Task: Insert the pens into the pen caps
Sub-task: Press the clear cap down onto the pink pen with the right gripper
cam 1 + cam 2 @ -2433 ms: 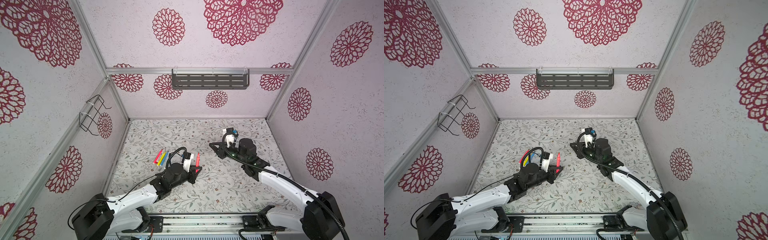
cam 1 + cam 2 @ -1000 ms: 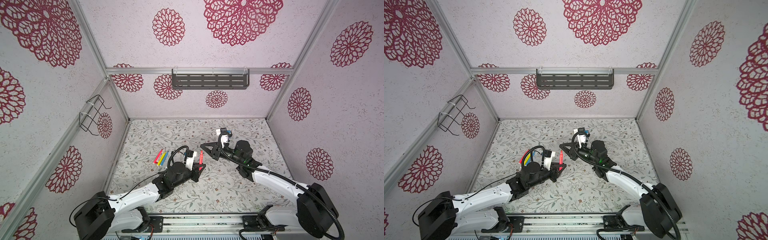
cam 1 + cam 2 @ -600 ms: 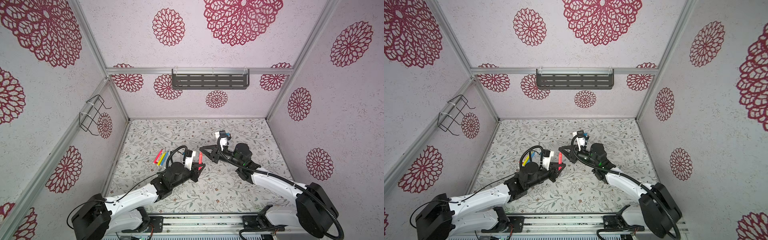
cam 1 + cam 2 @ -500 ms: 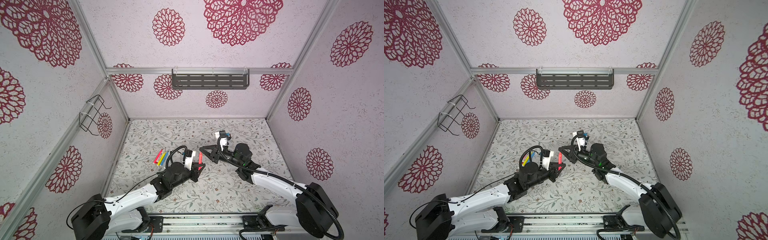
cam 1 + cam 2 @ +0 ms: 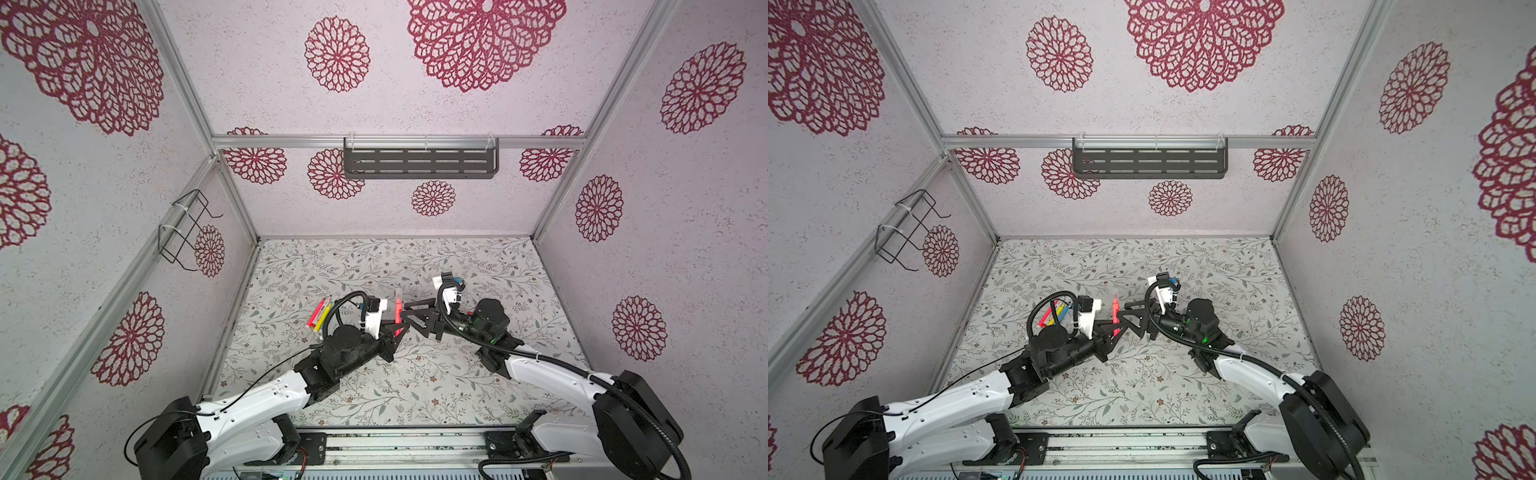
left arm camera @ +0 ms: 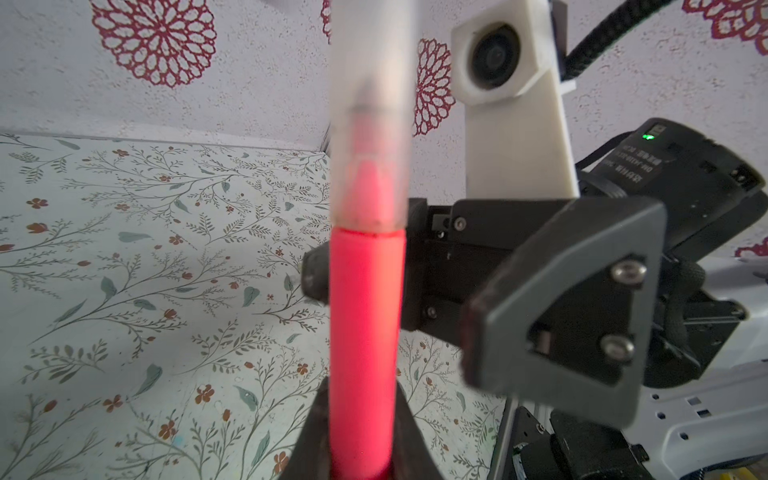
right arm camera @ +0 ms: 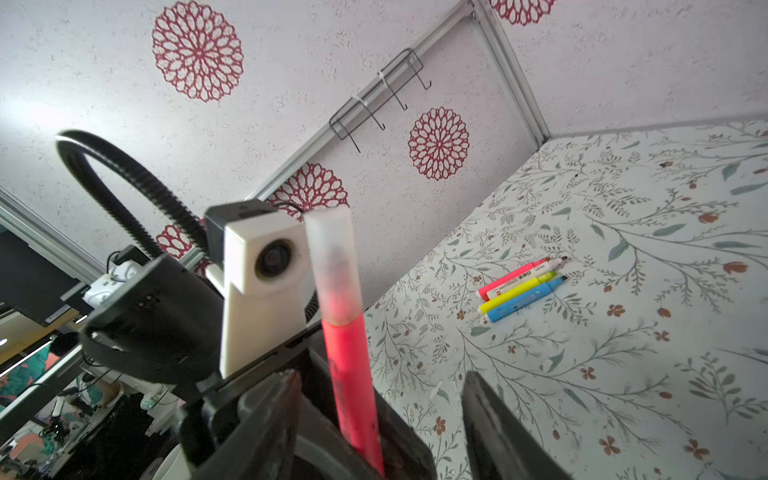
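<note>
1. Right gripper [image 5: 409, 315] jaws, closed a second ago, now stand apart on either side of the red pen [image 5: 397, 322]. Neither is seen touching it, and the arm has come in leftward from where it hung a little over two seconds back
2. Furthest left, the loose pens [image 5: 319, 314] lie side by side on the table [image 5: 415, 257], as before. They are near its left edge and well apart from the right arm, and the right wrist view shows their tips bare
3. Just right of them, the left gripper [image 5: 394, 334] stays clamped on the lower end of the red pen, which stands nearly upright over the middle of the table
4. On the pen's upper end sits the pale cap [image 5: 399, 300]. Its rim meets the red barrel, and the left wrist view shows the tip dimly inside it
5. Beside the pen, the two grippers are nearly nose to nose, so there is little room between them
6. Rightward and toward the far wall, the patterned table runs open to its edges, with broad room around the right arm
</note>
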Controlling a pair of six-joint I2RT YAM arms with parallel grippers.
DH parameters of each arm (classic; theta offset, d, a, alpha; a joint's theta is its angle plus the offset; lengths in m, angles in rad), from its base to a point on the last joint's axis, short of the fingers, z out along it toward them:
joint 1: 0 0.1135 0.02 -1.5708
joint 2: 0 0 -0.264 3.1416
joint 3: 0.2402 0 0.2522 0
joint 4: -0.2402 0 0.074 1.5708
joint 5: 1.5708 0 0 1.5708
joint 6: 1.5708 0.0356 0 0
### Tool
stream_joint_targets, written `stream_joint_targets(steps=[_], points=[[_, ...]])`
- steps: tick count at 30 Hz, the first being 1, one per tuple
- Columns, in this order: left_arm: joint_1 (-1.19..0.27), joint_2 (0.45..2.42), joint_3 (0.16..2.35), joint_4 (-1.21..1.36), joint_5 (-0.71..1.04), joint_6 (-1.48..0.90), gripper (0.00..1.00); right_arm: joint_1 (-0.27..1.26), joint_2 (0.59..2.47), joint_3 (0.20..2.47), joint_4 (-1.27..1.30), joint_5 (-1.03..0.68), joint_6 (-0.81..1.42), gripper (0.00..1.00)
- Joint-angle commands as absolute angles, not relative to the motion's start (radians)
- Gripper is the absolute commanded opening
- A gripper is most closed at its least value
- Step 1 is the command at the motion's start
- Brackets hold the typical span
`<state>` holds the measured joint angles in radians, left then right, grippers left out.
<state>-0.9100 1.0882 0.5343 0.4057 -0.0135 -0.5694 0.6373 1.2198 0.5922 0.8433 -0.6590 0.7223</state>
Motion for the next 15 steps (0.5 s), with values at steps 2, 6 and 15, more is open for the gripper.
stream_joint_targets(steps=[2, 6, 15], points=[[-0.915, 1.069, 0.53, 0.419, -0.024, -0.561, 0.0, 0.59, 1.129, 0.669, 0.737, -0.653, 0.677, 0.67], [-0.915, 1.07, 0.528, 0.407, -0.029, -0.554, 0.0, 0.574, 1.116, 0.833, 0.456, -0.617, 0.577, 0.67], [-0.915, 1.089, 0.541, 0.39, -0.027, -0.544, 0.0, 0.611, 1.211, 1.075, 0.104, -0.535, 0.461, 0.64]])
